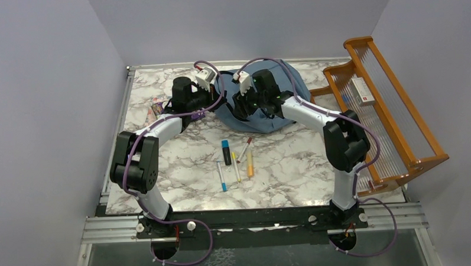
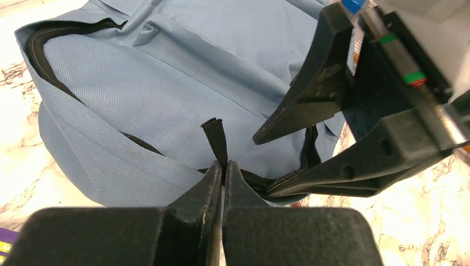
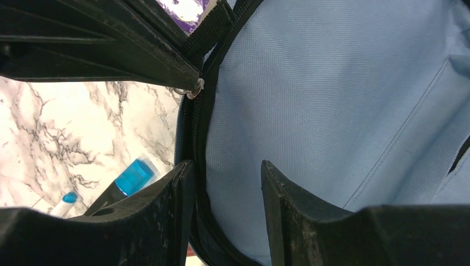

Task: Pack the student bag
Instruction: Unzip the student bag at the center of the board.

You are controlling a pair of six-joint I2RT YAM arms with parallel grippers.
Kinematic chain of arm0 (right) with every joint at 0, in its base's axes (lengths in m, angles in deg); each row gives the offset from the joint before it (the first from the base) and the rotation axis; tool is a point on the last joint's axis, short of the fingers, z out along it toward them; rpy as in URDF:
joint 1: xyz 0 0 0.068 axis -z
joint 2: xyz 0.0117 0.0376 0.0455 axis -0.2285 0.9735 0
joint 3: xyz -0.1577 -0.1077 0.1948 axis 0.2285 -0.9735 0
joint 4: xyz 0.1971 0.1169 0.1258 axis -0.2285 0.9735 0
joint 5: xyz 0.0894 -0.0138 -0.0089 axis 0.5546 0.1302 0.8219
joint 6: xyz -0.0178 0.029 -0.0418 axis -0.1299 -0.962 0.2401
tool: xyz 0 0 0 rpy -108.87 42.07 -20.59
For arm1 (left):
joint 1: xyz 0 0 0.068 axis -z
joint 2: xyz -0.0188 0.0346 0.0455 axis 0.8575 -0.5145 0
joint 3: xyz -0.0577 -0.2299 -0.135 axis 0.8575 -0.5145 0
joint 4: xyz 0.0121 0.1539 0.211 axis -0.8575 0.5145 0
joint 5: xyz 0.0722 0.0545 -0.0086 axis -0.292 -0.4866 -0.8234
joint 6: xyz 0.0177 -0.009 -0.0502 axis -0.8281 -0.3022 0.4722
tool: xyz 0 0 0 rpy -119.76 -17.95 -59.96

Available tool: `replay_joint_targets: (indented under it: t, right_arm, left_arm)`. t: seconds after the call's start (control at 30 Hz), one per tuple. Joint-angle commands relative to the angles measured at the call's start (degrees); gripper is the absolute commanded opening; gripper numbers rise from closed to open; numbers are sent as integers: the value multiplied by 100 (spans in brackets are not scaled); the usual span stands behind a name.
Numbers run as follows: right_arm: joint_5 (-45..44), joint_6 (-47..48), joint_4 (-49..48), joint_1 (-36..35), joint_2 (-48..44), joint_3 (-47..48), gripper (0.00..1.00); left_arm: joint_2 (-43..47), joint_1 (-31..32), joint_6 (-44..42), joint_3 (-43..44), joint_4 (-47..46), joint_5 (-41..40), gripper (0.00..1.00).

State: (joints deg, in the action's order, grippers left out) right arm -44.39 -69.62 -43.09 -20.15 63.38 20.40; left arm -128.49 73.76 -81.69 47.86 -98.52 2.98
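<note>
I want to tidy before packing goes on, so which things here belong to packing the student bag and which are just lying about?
For the job: student bag; its black pull tab, pinched by the left gripper; right gripper, open over the zip edge; loose pens and markers, probably to be packed.
Lying about: orange wooden rack; white box on it.
</note>
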Motion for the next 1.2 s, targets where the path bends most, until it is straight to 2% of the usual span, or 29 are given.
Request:
replay_joint_targets:
  t: [0.0,0.1,0.23,0.33,0.47,0.6,0.7,0.83,0.93,1.17]
  right_arm:
    - [-326,43,-118,-89,219,134,49]
    - [-472,66,-144,-100,224,102,49]
    - [-429,91,-263,-109,130,-31,56]
    - [-504,19,-389,-110,125,-100,55]
    - [-1093,-216,-716,-126,147,-192,46]
    - [-1258,-305,-1055,-135,180,-203,40]
    - [-1088,-317,-1115,-145,133,-204,33]
    - [-459,-188,-1248,-144,-99,-470,15]
    - [77,45,-1007,-144,-199,-575,1]
    - [411,401,-790,-144,-891,-1359,1]
  left_arm:
    - [139,37,13,171,-315,252,0]
    - [123,40,23,177,-318,274,0]
    - [119,40,27,171,-317,252,0]
    - [82,47,63,192,-324,283,0]
    - [68,48,102,206,-324,304,0]
    - [73,48,98,202,-333,297,0]
    - [62,53,110,207,-341,292,0]
    - [65,57,161,227,-342,302,0]
    - [99,51,216,228,-350,232,0]
    - [163,53,440,207,-468,-158,0]
